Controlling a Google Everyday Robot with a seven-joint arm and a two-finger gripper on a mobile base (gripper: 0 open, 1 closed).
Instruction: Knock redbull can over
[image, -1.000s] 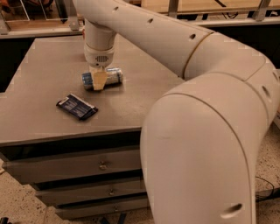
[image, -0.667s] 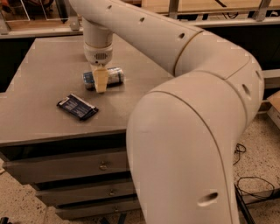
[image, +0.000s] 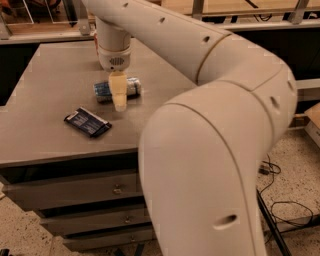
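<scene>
Flat dark blue packet (image: 87, 122) sits on the table (image: 45, 75), down-left of the gripper (image: 120, 102). The gripper hangs tip-down in front of the redbull can (image: 103, 90), which lies on its side and pokes out either side of it. Can't tell how open the gripper is. The white arm (image: 210, 150) fills much of the view to its right.

Bulky cream-white arm (image: 215, 90), rounded segments, small dark holes, pale yellow hand (image: 119, 100) at its far end.
</scene>
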